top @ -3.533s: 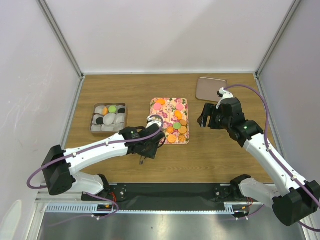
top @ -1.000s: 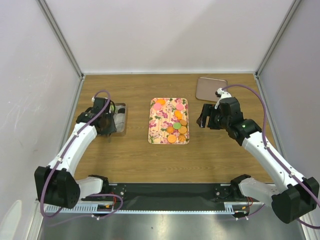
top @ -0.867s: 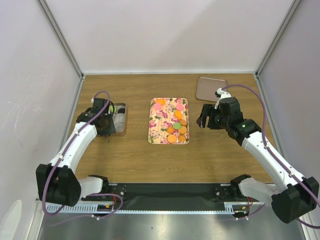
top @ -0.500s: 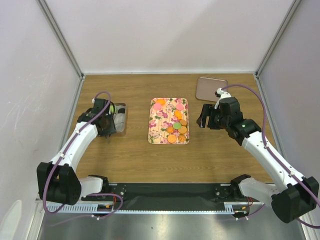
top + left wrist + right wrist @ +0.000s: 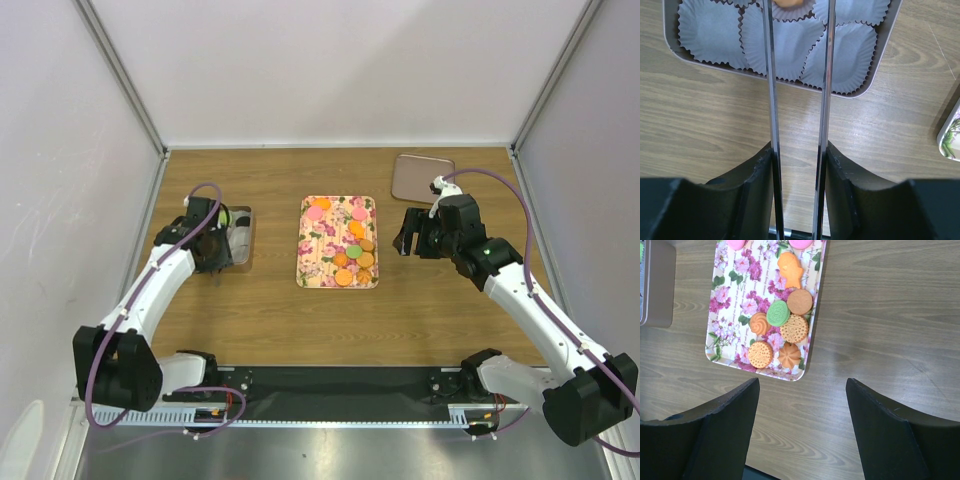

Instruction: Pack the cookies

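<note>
Right gripper point(image 5: 802, 382) spread wide; just ahead-left I count seven orange, one green, two pink flat cookies point(image 5: 777, 313) on a pink-flowered rectangular tray point(image 5: 732, 315).

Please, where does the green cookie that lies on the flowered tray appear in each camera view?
Top external: the green cookie is near the picture's centre, in the near right part of the flowered tray.
Right wrist: the green cookie is at the upper left, in the lower half of the flowered tray.
Left wrist: not in it; only a corner of the flowered tray shows at the right edge.
Shared landmark: the flowered tray.
</note>
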